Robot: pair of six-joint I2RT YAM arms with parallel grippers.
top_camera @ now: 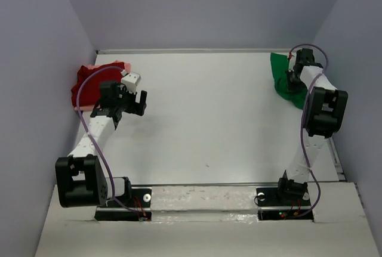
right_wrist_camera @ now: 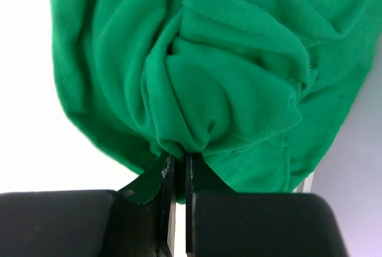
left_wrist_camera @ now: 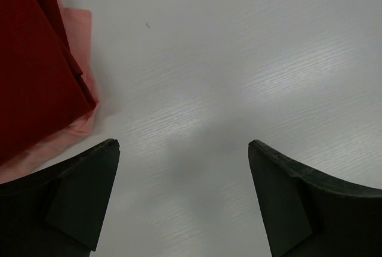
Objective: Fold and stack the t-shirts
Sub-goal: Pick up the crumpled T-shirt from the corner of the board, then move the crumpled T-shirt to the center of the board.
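A bright green t-shirt [top_camera: 280,78] lies bunched at the table's far right corner; in the right wrist view the green t-shirt [right_wrist_camera: 227,78] fills the frame in thick folds. My right gripper [right_wrist_camera: 178,160] is shut on a fold of it, cloth pinched between the fingers. At the far left a dark red t-shirt [top_camera: 89,87] lies folded on a pale pink t-shirt [top_camera: 98,67]; the left wrist view shows the red t-shirt [left_wrist_camera: 33,72] over the pink one [left_wrist_camera: 77,24]. My left gripper [left_wrist_camera: 184,146] stands open over bare table, just right of that stack.
The white table [top_camera: 203,114] is enclosed by grey walls at the left, back and right. Both arm bases [top_camera: 197,200] sit at the near edge. The right arm's purple cable [top_camera: 313,51] loops above the green shirt.
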